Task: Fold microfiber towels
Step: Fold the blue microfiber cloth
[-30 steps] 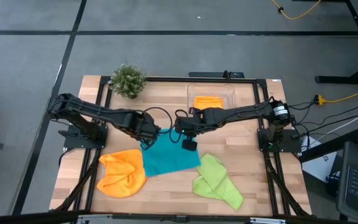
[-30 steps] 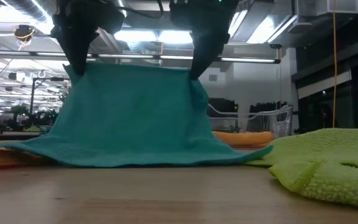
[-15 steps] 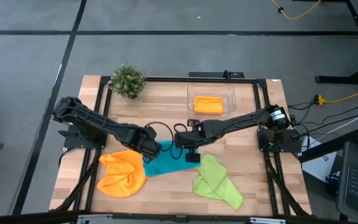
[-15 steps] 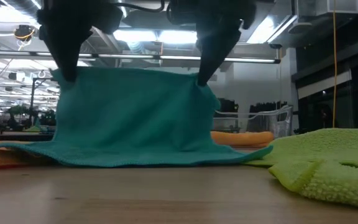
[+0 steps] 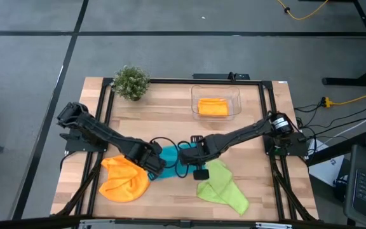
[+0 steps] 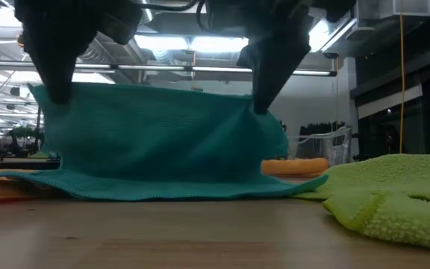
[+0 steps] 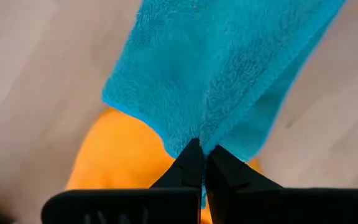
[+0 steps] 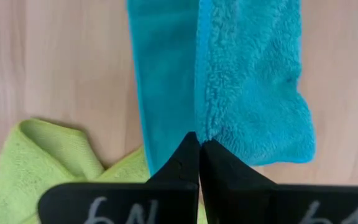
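The teal towel (image 6: 155, 142) is held up between both grippers over the table's middle near part, its lower edge (image 6: 163, 193) lying on the wood. My left gripper (image 5: 152, 163) is shut on its left top corner, my right gripper (image 5: 194, 160) on its right top corner. An orange towel (image 5: 124, 178) lies crumpled at the near left, the lime green towel (image 5: 221, 186) at the near right. A second orange towel (image 5: 213, 106) lies folded in the clear tub (image 5: 216, 91). My left gripper pinches the teal towel's top corner (image 7: 191, 138) between its two fingertips, from above, pointing down. The towel hangs below, its lower edge on the table. My right gripper pinches the other top corner (image 8: 199, 132) between its fingertips, from above. The top edge (image 6: 155, 90) runs nearly straight between both.
A small potted plant (image 5: 131, 82) stands at the far left. The clear tub stands at the far middle right. Bare wood (image 5: 157, 121) lies between the tub and the arms.
Both grippers have moved toward the table's near edge, still shut on the teal towel's top corners. The upper part of the towel has been carried over its lower part, which stays on the table.
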You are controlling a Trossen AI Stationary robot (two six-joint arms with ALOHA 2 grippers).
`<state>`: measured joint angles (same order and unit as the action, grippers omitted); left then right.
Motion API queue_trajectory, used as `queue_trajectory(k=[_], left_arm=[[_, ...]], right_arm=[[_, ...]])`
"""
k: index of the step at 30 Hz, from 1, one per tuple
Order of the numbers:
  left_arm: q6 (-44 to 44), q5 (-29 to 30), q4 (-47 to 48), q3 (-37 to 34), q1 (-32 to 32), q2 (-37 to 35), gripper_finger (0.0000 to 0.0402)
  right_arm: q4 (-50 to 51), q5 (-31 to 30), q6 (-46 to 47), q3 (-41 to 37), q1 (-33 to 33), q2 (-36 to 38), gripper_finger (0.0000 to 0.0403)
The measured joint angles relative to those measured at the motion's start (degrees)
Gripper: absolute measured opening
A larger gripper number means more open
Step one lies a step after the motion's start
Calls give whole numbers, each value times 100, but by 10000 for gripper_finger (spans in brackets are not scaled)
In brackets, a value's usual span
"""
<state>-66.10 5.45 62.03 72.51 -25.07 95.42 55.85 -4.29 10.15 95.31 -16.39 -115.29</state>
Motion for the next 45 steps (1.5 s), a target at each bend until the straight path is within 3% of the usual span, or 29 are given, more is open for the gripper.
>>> queue_trajectory(k=[6,15,28,35,45], left_arm=[[-138,3,-290,0,-113,55,0],[-132,-122,-626,2,-119,377,0],[-130,-751,-543,2,-119,376,0],[-132,-960,-406,-2,-129,376,1],[-135,-1139,-1023,-2,-125,374,89]], right_arm=[[10,154,-112,-12,-34,-32,0],[-134,584,-125,-640,-34,-32,0],[-380,1192,-276,-653,2,-32,4],[-619,1217,-83,-903,23,-30,41],[-629,1410,-6,-938,88,-30,112]])
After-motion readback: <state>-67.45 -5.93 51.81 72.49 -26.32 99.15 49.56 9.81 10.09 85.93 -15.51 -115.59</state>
